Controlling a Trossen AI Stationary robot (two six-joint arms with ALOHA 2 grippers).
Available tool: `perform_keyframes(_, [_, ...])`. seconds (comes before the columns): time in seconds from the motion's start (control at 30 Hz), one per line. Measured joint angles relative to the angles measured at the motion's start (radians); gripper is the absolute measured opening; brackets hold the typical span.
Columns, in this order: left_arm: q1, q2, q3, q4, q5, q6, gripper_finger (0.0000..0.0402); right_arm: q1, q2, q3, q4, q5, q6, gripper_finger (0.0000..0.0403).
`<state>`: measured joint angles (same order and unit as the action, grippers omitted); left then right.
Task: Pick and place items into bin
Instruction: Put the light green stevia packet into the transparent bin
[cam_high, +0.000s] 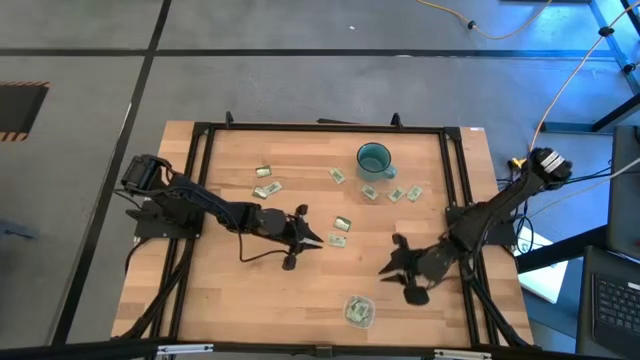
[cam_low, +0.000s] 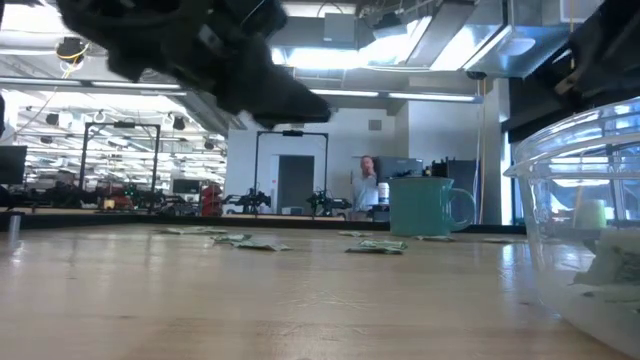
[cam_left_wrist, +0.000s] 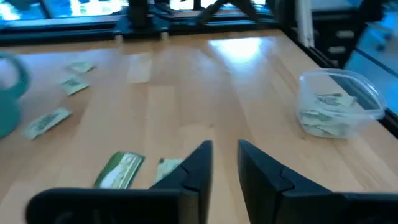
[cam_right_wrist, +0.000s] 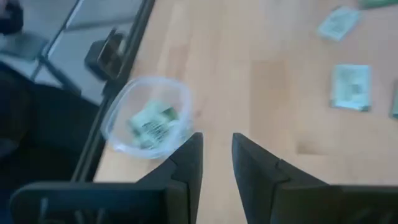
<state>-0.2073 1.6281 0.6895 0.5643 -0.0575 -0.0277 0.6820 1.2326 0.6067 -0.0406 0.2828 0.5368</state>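
One clear bin (cam_high: 359, 311), holding a few packets, is set near the right gripper (cam_high: 392, 268), whose fingers are parted and empty. Two packets (cam_high: 341, 224) lie just beside the left gripper (cam_high: 312, 237), likewise parted. One mug (cam_high: 374, 160) is counted.

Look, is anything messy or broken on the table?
Nothing broken. The packets lie scattered flat on the table, waiting to be picked. A few already sit inside the clear bin. The teal mug stands upright.

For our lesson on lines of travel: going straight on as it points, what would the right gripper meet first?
Probably nothing: the right gripper, open, faces bare table; the bin sits just beside that line. The left gripper waits mid-table.
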Motion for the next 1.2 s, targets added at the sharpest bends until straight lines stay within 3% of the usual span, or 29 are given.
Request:
perform_keyframes(0.3, [0.038, 0.189, 0.211, -0.225, 0.007, 0.058, 0.0097, -0.044, -0.091, -0.182, 0.206, -0.002, -0.046, 0.0090])
perform_keyframes(0.73, [0.112, 0.349, 0.259, -0.252, 0.033, 0.026, 0.0087, -0.044, -0.090, -0.200, 0.217, -0.003, -0.048, 0.0090])
perform_keyframes(0.93, [0.109, 0.359, 0.263, -0.287, 0.032, 0.031, 0.0069, -0.044, -0.090, -0.200, 0.215, -0.003, -0.050, 0.0090])
perform_keyframes(1.2, [0.110, 0.361, 0.262, -0.286, 0.031, 0.037, 0.0015, -0.044, -0.090, -0.200, 0.214, -0.003, -0.050, 0.0090])
